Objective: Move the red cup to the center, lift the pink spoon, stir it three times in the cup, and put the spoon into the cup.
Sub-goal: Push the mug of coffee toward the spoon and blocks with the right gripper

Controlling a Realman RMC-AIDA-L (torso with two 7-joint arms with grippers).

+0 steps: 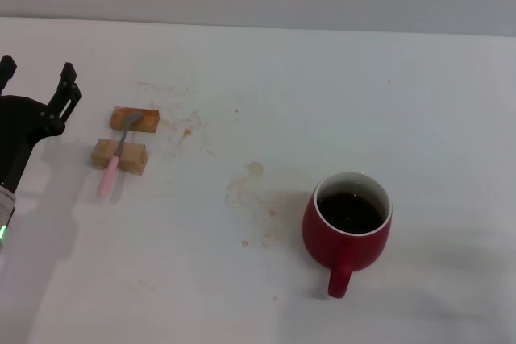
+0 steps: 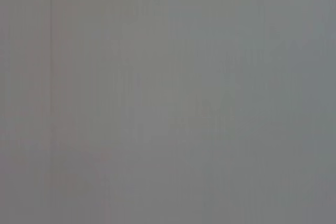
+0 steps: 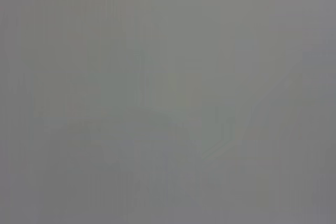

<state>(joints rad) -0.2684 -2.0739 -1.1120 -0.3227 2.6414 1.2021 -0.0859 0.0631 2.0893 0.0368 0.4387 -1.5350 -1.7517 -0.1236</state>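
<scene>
Cup (image 1: 347, 231) sits on the white table (image 1: 419, 102), well to the right of the spoon, handle pointing toward the robot, dark liquid inside. Spoon (image 1: 118, 153) lies well apart from the cup, bridged across two wooden blocks (image 1: 127, 138): its grey bowl rests on the far block, its neck crosses the near block, and the pink handle hangs past that block toward the robot. Left claw (image 1: 36, 78) hovers just left of the spoon, near the far block, touching nothing; its two black fingers stand spread apart with nothing between them. Brown stains (image 1: 254, 191) speckle the table between spoon and cup. Both wrist views show only flat grey. Right claw is out of sight in every view.
</scene>
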